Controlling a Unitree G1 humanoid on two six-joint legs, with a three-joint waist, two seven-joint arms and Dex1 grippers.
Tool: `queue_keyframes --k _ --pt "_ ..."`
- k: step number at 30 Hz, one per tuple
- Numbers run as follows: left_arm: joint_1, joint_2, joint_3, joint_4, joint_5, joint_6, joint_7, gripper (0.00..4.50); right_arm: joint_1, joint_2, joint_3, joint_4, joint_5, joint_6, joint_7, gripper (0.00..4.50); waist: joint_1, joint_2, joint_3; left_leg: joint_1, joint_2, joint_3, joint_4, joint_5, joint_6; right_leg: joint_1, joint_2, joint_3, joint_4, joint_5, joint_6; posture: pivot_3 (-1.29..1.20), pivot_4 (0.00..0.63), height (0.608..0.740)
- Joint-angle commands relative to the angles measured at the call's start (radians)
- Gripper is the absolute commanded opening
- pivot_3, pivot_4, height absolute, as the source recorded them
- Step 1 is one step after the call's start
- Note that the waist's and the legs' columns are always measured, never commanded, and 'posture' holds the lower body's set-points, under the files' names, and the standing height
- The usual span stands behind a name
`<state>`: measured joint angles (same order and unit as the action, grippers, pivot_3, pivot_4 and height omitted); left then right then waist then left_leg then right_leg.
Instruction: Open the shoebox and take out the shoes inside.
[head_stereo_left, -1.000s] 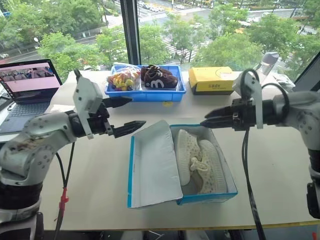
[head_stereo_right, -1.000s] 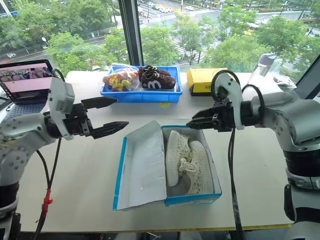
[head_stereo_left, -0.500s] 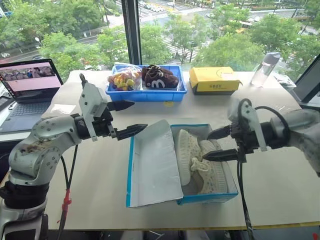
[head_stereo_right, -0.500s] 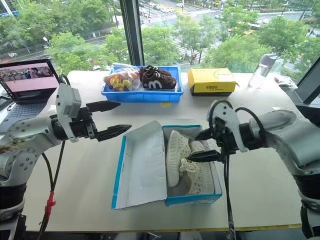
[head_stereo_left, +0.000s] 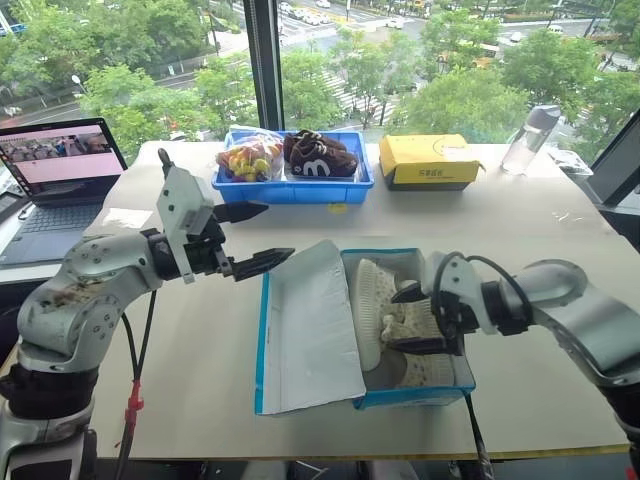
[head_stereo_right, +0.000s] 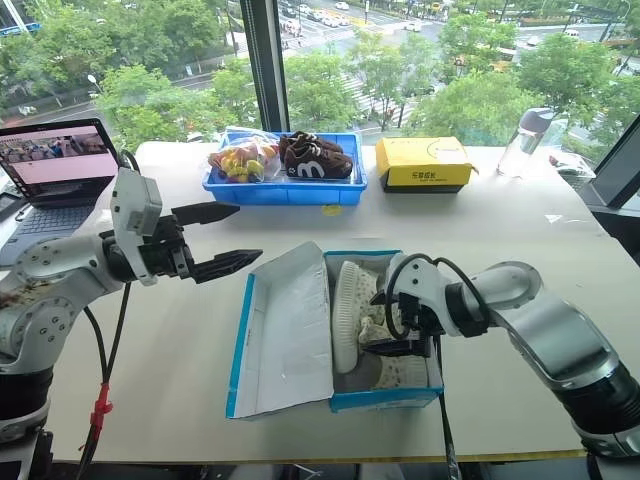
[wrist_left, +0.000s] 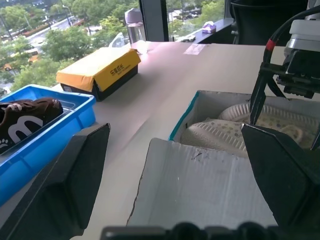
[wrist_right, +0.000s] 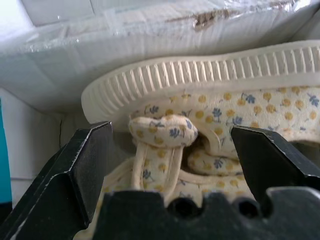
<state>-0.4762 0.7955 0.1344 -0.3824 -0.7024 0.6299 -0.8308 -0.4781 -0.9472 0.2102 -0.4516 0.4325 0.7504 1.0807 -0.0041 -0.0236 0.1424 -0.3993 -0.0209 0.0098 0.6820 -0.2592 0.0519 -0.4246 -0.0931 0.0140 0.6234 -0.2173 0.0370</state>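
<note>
Okay, my right gripper (head_stereo_left: 412, 320) hangs spread wide over the shoes (head_stereo_left: 400, 325) in the open shoebox (head_stereo_left: 268, 330), left gripper (head_stereo_left: 253, 237) also apart; they look soft and light, so I'd pinch one's upper.

Reading off legible marks: I'm seeing a white "m" on the side of the dark brown shoes (head_stereo_left: 318, 157) sitting in the blue tray (head_stereo_left: 290, 188). The yellow box (head_stereo_left: 430, 160) is carrying a short line of black print on its front face, but I'm not managing to read it. The laptop (head_stereo_left: 60, 160) screen is showing a picture, no readable text. Nothing else is reading as text.
</note>
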Motion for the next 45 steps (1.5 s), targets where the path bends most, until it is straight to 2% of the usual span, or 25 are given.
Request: queue_keyframes --k 1,4,15,19,24,31,32,35,38,40,43,45 --pt "-0.009 0.011 0.025 -0.025 0.012 -0.010 0.007 4.50 -0.001 0.020 -0.005 -0.016 -0.002 0.009 -0.019 4.47 0.001 0.000 0.000 0.000 0.000 0.000 0.000 0.000 0.000 0.000 0.000 0.000 0.000 0.000 0.000 0.00 0.150 0.740" --pt "-0.013 0.010 0.023 -0.018 0.020 -0.013 0.005 4.50 0.000 0.038 -0.001 -0.019 0.008 0.033 -0.032 3.78 0.003 0.000 0.000 0.000 0.000 0.000 0.000 0.000 0.000 0.000 0.000 0.000 0.000 0.000 0.000 0.00 0.150 0.740" --pt "-0.035 -0.002 0.015 0.002 0.037 -0.020 -0.007 4.50 0.024 0.004 -0.004 -0.015 -0.014 0.029 -0.017 0.07 0.005 0.000 0.000 0.001 0.000 0.000 0.000 0.000 0.000 0.001 0.000 0.000 0.000 0.000 0.000 0.00 0.150 0.740" --pt "-0.041 -0.007 0.011 0.005 0.040 -0.020 -0.008 4.50 0.023 0.007 -0.021 -0.018 -0.022 0.016 -0.026 0.02 0.009 0.000 0.000 0.000 -0.001 0.000 0.000 0.000 0.000 0.001 0.000 0.000 0.000 0.000 0.000 0.00 0.150 0.740" --pt "-0.041 -0.009 0.008 0.009 0.044 -0.021 -0.013 4.50 -0.050 0.026 -0.088 -0.028 0.052 0.074 -0.025 0.02 0.012 0.000 0.000 0.000 -0.001 0.000 0.000 0.000 0.000 0.001 0.000 0.000 0.000 0.000 0.000 0.00 0.150 0.740" --pt "-0.047 -0.016 0.002 0.016 0.049 -0.025 -0.019 4.50 -0.258 0.072 -0.208 0.000 0.241 0.235 -0.038 0.02 0.006 0.000 0.000 0.000 0.000 0.000 0.000 0.000 0.000 0.000 0.000 0.000 0.000 0.000 0.000 0.00 0.150 0.740" --pt "-0.049 -0.019 -0.001 0.016 0.050 -0.026 -0.019 4.50 -0.280 0.101 -0.251 0.036 0.304 0.290 -0.055 0.02 0.006 0.000 0.000 0.000 0.000 0.000 0.000 0.000 0.000 0.000 0.000 0.000 0.000 0.000 0.000 0.00 0.150 0.740" --pt "-0.054 -0.025 -0.009 0.022 0.059 -0.033 -0.023 4.50 -0.247 0.057 -0.200 0.090 0.192 0.194 -0.050 0.02 0.011 0.000 0.000 -0.001 0.000 0.000 0.000 0.000 0.000 0.000 0.000 0.000 0.001 0.000 0.000 0.00 0.150 0.740" --pt "-0.056 -0.024 -0.009 0.021 0.062 -0.035 -0.025 4.50 -0.261 0.049 -0.243 0.083 0.281 0.255 -0.027 0.02 0.017 0.000 0.000 -0.003 -0.001 -0.001 0.000 0.000 0.000 0.000 -0.002 -0.002 0.001 0.000 0.000 0.00 0.150 0.740" --pt "-0.056 -0.023 -0.007 0.020 0.062 -0.033 -0.027 4.50 -0.266 0.045 -0.252 0.100 0.281 0.254 -0.028 0.02 0.015 0.000 0.000 -0.005 -0.002 -0.001 0.000 0.000 0.000 -0.003 -0.002 -0.001 0.001 0.000 0.000 0.00 0.150 0.740" --pt "-0.057 -0.022 -0.008 0.024 0.066 -0.035 -0.033 4.50 -0.198 -0.025 -0.175 0.104 0.148 0.116 0.001 0.02 0.014 0.000 0.000 -0.005 -0.001 -0.001 0.000 0.000 0.000 -0.003 -0.001 -0.001 0.002 0.000 0.000 0.00 0.150 0.740" --pt "-0.060 -0.023 -0.011 0.026 0.070 -0.036 -0.035 4.50 -0.236 0.116 -0.297 0.172 0.319 0.268 -0.109 0.02 0.014 0.000 0.000 -0.005 -0.001 -0.001 0.000 0.000 0.000 -0.003 -0.001 -0.002 0.001 0.000 0.000 0.00 0.150 0.740"
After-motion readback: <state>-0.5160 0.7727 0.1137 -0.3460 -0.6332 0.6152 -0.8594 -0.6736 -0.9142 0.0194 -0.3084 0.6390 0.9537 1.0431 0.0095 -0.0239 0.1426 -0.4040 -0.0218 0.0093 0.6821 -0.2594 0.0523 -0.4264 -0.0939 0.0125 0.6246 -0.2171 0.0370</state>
